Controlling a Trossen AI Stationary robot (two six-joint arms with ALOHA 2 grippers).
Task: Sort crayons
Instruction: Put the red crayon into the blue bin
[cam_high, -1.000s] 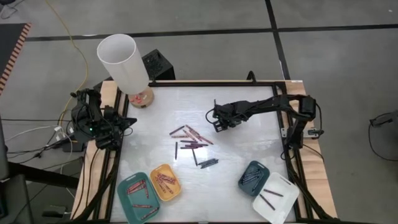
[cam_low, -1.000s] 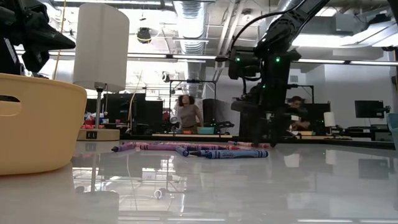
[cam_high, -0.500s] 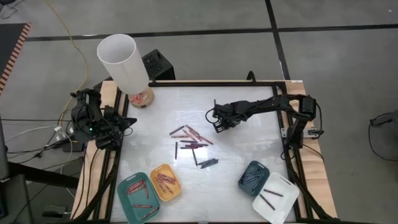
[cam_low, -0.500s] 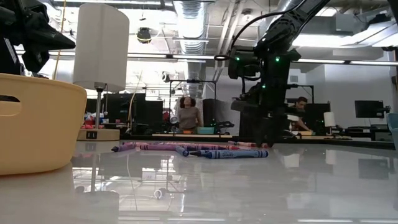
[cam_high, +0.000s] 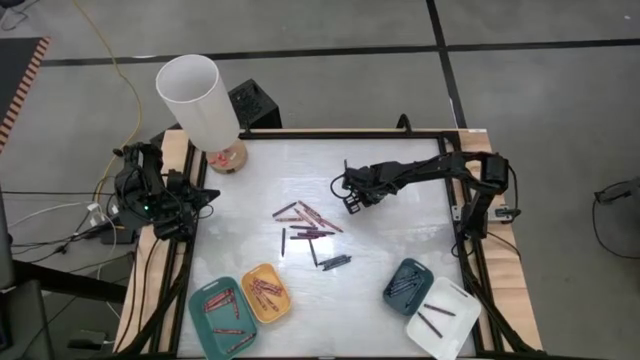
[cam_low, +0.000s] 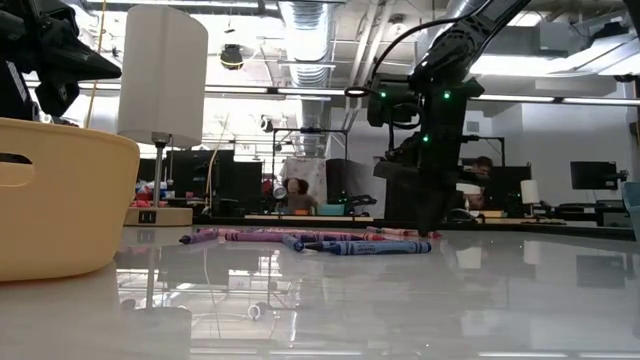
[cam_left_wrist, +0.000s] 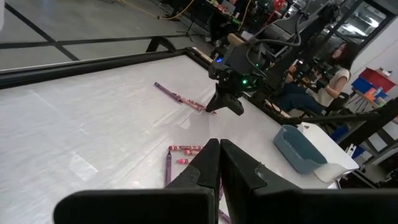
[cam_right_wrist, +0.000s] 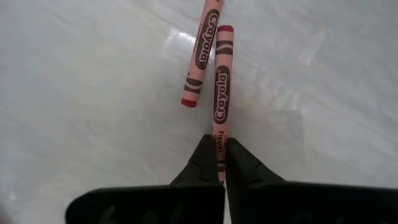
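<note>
Right wrist view: right claw (cam_right_wrist: 219, 163) clamped on a red crayon (cam_right_wrist: 220, 93) lying on the bench (cam_right_wrist: 93, 93), frame centre; second red crayon (cam_right_wrist: 201, 56) just beside. Left claw (cam_left_wrist: 219, 163) together.

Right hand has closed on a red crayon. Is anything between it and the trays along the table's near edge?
The right hand pinches a red crayon. Loose crayons lie scattered between it and the yellow tray and teal tray; lifted, nothing visible blocks it.

White table (cam_high: 400, 240) holds loose crayons (cam_high: 305, 228) (plus four trays (cam_high: 400, 281))
</note>
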